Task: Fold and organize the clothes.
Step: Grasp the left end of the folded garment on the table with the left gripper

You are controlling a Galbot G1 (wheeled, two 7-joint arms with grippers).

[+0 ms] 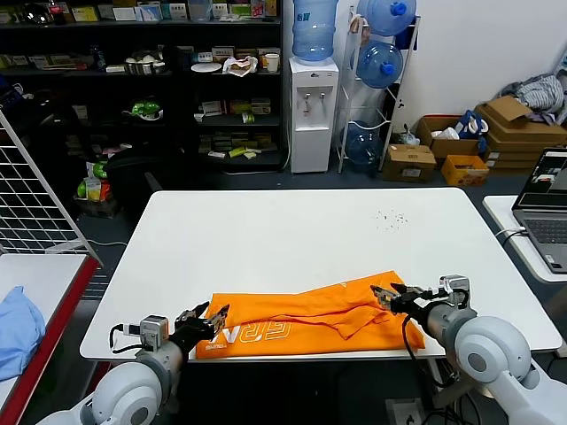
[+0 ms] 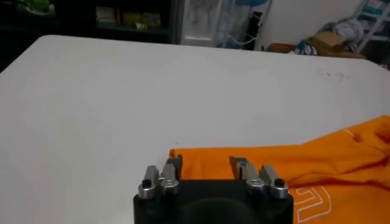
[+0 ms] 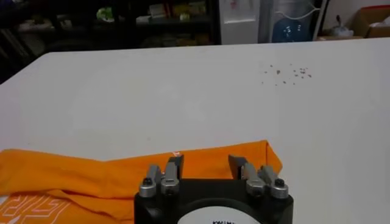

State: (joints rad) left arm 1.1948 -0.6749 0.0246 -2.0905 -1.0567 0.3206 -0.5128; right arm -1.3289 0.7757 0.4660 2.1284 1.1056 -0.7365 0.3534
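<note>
The clothes are one orange T-shirt (image 1: 310, 317), lying in a long folded band along the near edge of the white table (image 1: 292, 230), with white lettering showing at its left end. My left gripper (image 1: 213, 314) is open at the shirt's left end, its fingers standing apart over the fabric edge (image 2: 206, 161). My right gripper (image 1: 385, 292) is open at the shirt's right end, above the corner of the cloth (image 3: 206, 159). In both wrist views, the T-shirt (image 2: 304, 164) (image 3: 91, 176) lies flat on the table beneath the jaws, and neither gripper holds it.
A light blue cloth (image 1: 18, 332) lies on a side table at the left, beside a white wire rack (image 1: 35, 195). A laptop (image 1: 545, 208) sits on another table at the right. Small dark specks (image 1: 390, 217) mark the far right of the table.
</note>
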